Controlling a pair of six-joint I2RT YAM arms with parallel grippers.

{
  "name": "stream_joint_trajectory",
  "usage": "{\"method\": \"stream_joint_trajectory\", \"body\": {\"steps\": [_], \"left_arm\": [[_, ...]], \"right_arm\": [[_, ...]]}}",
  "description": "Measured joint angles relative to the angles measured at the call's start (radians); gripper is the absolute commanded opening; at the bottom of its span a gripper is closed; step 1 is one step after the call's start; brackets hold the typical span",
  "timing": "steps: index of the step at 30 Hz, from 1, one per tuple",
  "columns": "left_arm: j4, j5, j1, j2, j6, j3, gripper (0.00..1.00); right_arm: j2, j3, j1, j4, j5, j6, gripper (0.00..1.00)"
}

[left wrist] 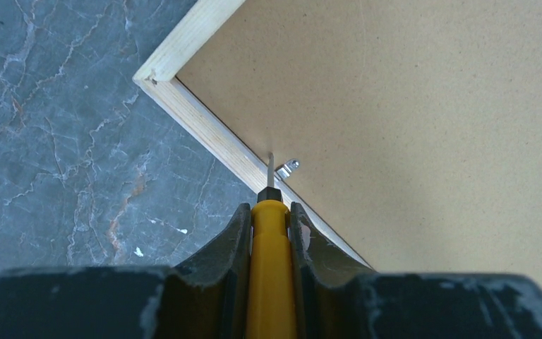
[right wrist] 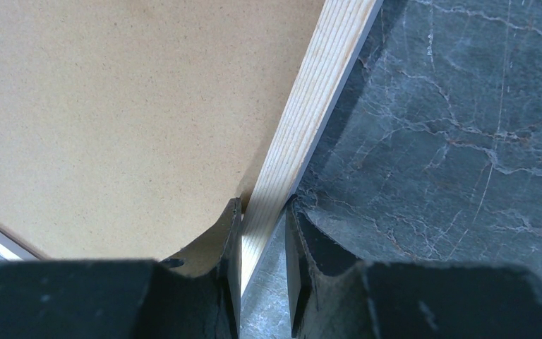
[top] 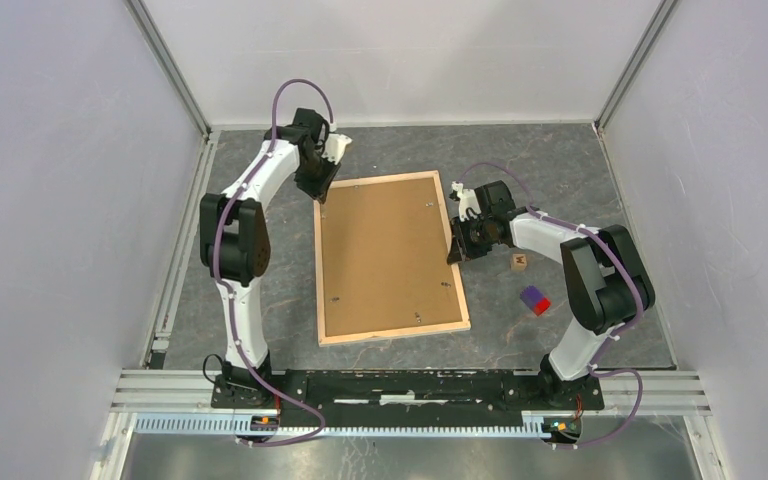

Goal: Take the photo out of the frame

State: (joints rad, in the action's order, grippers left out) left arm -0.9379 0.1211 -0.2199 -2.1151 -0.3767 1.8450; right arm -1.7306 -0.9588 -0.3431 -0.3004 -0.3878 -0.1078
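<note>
Nearest the lens, the left gripper [left wrist: 269, 212] was clamped on a smooth yellow tool [left wrist: 271, 275], whose thin metal tip sat just beside a small clip [left wrist: 289, 168] by the pale, grained-wood rim of the frame [top: 392, 333]. The right gripper [right wrist: 262, 206] pinched the frame's right rail, with matt brown backing panel [right wrist: 113, 106] on one side and open marbled grey table [right wrist: 452, 141] on the other. Only the top view showed the frame flat, back up, mid-picture, with a wooden cube [top: 519, 262] and a blue-and-red block [top: 535, 300] apart at its right.
</note>
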Motion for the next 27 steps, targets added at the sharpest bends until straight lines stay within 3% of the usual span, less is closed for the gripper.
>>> {"method": "stream_joint_trajectory", "body": {"steps": [27], "left_arm": [[0.023,0.018,-0.014,0.087,-0.034,-0.132,0.02]], "right_arm": [[-0.002,-0.001,0.000,0.000,-0.001,-0.008,0.00]]}}
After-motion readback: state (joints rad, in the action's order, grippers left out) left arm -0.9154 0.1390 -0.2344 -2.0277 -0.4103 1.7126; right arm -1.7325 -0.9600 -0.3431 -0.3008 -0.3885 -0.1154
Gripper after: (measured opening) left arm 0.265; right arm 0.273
